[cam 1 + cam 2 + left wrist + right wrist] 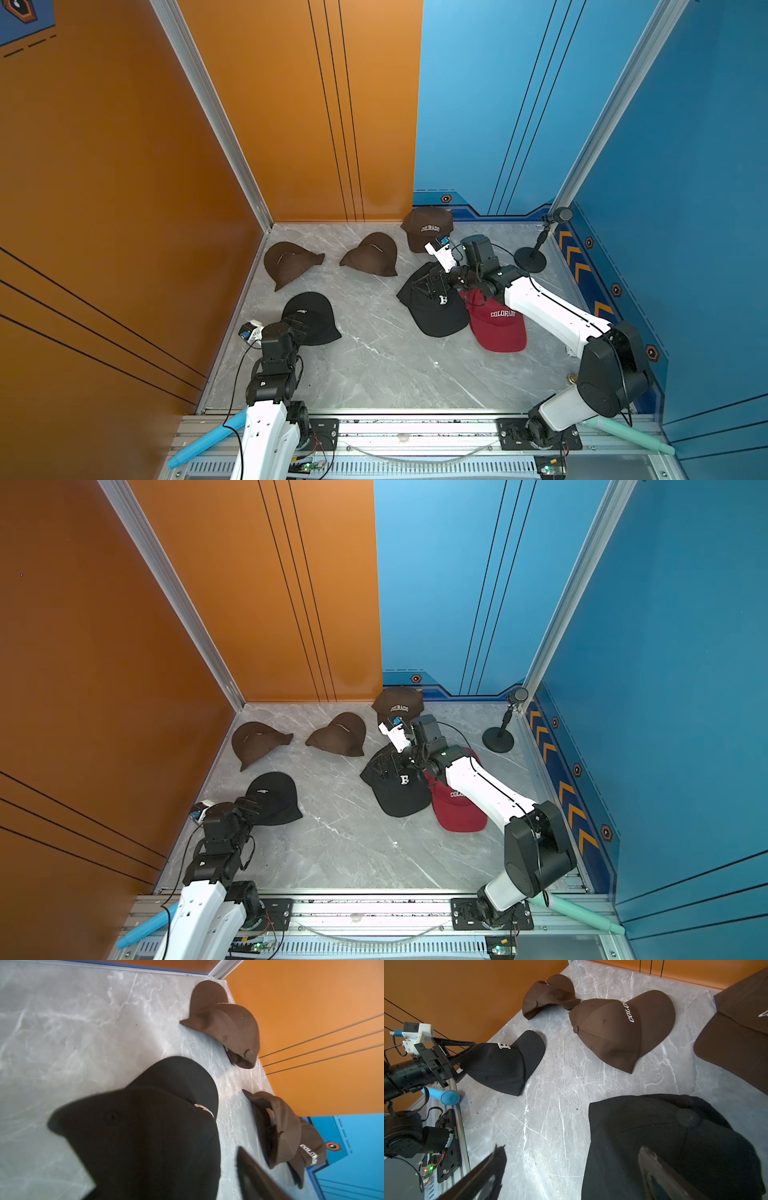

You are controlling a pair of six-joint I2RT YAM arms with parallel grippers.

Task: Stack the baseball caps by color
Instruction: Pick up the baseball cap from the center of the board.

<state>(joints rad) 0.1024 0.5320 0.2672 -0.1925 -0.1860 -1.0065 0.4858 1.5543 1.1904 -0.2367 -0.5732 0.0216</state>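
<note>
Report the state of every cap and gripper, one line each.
red cap, crown up, unstacked.
lone black cap, on table, unstacked.
second black cap, crown up, touching red cap.
rear brown cap, crown up, alone.
corner brown cap, slumped, alone.
middle brown cap, slumped, alone.
left gripper, astride lone black cap, grip unclear.
right gripper, open above second black cap.

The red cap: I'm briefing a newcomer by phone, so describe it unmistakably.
Find the blue wall on the robot's right. Near it on the marble table, partly under the right arm, lies the red cap. It is the only red one, lettered COLORADO.
</note>
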